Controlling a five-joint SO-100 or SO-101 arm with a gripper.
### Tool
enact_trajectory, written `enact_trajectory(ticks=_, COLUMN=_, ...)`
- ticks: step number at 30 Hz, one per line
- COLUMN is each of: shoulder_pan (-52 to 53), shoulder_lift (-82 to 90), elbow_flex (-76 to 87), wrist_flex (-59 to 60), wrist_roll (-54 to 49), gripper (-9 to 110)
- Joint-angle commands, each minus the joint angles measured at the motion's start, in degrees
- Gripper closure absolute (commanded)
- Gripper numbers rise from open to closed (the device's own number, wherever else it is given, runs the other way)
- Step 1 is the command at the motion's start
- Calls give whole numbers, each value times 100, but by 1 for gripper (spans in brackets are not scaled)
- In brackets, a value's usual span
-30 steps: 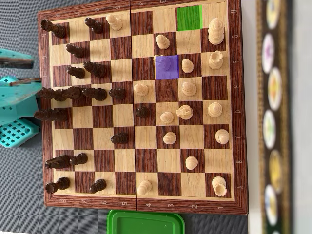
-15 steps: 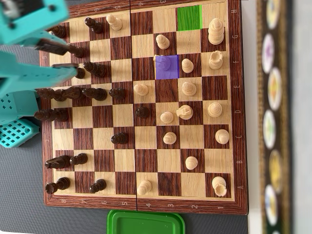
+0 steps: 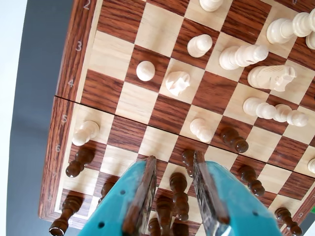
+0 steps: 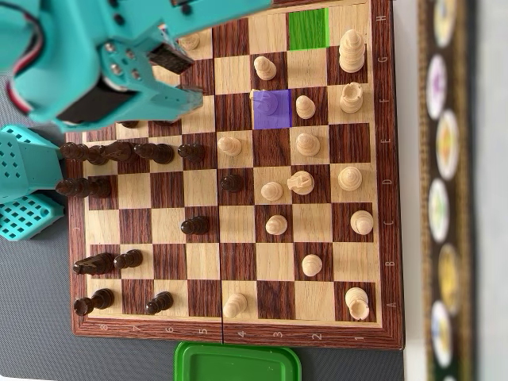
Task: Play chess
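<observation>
Reaching out over the dark side of the chessboard (image 4: 238,313), nothing carried yet. Jaws parted and empty in the wrist view, gripper (image 3: 173,194) hovering above dark pawns (image 3: 178,189). Farther out, purple-marked square (image 4: 271,109) holding a light piece, green-marked square (image 4: 308,28) vacant beyond. Next, probably: advance to the purple square, descend, close on that piece.

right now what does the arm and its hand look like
The arm is teal printed plastic in blocky segments, with black servo blocks set in and red and black wires at the upper left of the overhead view. The hand has two flat teal fingers with small round holes.
</observation>
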Motion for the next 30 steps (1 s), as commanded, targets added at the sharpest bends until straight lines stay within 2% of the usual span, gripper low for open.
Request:
enact_trajectory(ticks=1, shoulder_pan=0, shoulder_lift=-211, elbow_flex=-352, wrist_flex=-35, wrist_roll=26, gripper=89)
enact_trajectory(ticks=24, shoulder_pan=62, shoulder_lift=-1635, elbow_flex=-1125, wrist_flex=-44, wrist_roll=281, gripper=88)
enact_trajectory(ticks=30, shoulder_pan=62, shoulder_lift=-1986, elbow_flex=-1433, wrist_flex=-44, wrist_roll=281, gripper=82)
